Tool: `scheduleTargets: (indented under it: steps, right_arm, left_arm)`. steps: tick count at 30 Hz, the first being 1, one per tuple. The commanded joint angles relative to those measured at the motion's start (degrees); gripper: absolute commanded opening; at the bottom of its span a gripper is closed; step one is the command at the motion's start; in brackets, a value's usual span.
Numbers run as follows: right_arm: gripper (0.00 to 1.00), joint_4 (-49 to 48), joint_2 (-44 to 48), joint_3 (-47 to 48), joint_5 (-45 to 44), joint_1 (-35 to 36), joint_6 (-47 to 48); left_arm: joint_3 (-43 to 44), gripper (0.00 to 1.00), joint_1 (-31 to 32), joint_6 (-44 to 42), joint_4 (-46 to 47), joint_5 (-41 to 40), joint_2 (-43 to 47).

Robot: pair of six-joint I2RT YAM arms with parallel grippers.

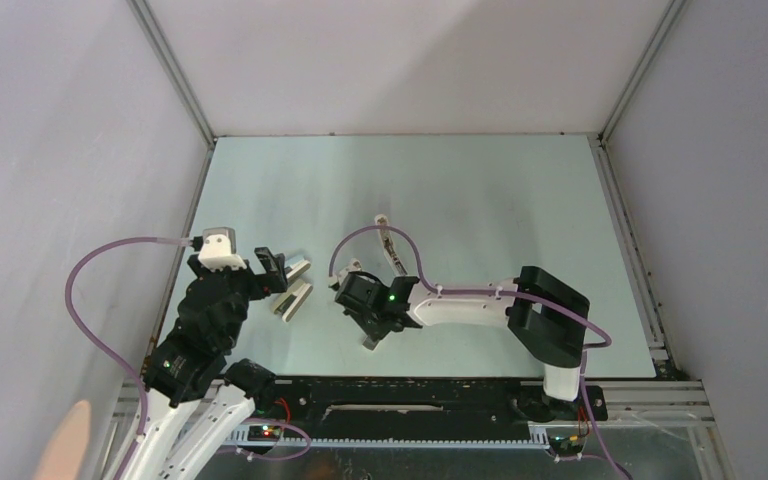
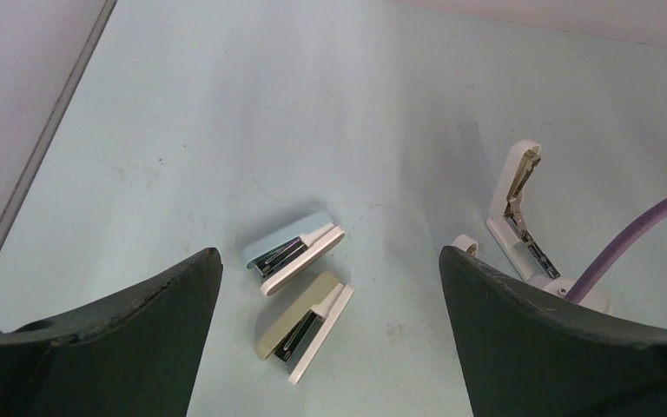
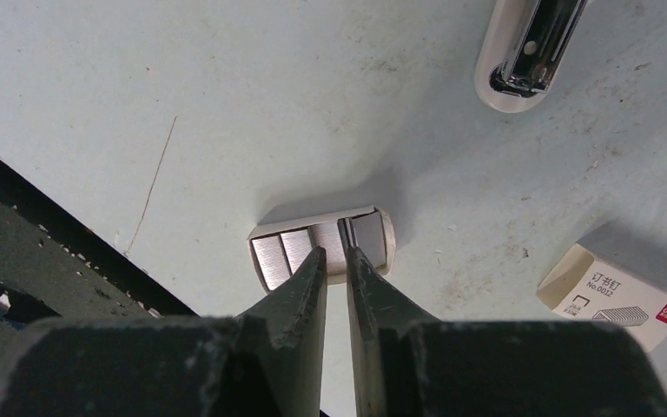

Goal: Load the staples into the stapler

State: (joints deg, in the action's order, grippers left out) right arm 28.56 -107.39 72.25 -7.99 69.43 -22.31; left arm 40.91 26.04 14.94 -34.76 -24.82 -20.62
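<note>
The slim white stapler (image 1: 388,240) lies swung open on the table, its metal channel showing; it also shows in the left wrist view (image 2: 518,217), and one end shows in the right wrist view (image 3: 528,50). The staples (image 3: 293,249) are grey blocks side by side in a small white holder near the table's front edge (image 1: 372,343). My right gripper (image 3: 333,252) points down at them, its jaws closed to a narrow gap around one grey block. My left gripper (image 2: 330,254) is wide open and empty, hovering at the left (image 1: 278,268).
Two larger staplers lie under my left gripper, a blue-and-white one (image 2: 293,249) and a beige-and-white one (image 2: 306,324). A small white staple box with a red mark (image 3: 612,296) lies right of the staples. The table's dark front edge (image 3: 69,243) is close by.
</note>
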Motion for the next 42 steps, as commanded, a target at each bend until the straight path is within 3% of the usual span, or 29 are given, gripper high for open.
scheduleTargets:
  steps: [1,18,27,29,42]
  right_arm:
    - [0.17,-1.53,0.84,0.32,-1.57,0.5,1.94]
    - [0.15,0.01,-3.81,3.69,-5.06,3.07,5.98]
    - [0.04,0.1,-5.13,4.3,-4.76,3.32,6.75]
    - [0.0,0.39,-4.65,4.22,-4.81,3.28,6.66]
    - [0.0,-2.26,3.62,3.61,1.88,2.22,6.59]
  left_arm:
    - [-0.26,0.98,-0.64,-0.7,1.77,0.66,-0.64]
    - [-0.2,0.98,-0.74,-0.7,1.86,0.96,-0.72]
    - [-0.21,0.98,-0.82,-0.7,1.74,0.94,-0.71]
    - [-0.21,0.98,-0.82,-0.7,1.74,0.96,-0.73]
    - [-0.12,0.98,-0.91,-0.7,1.64,0.78,-0.79]
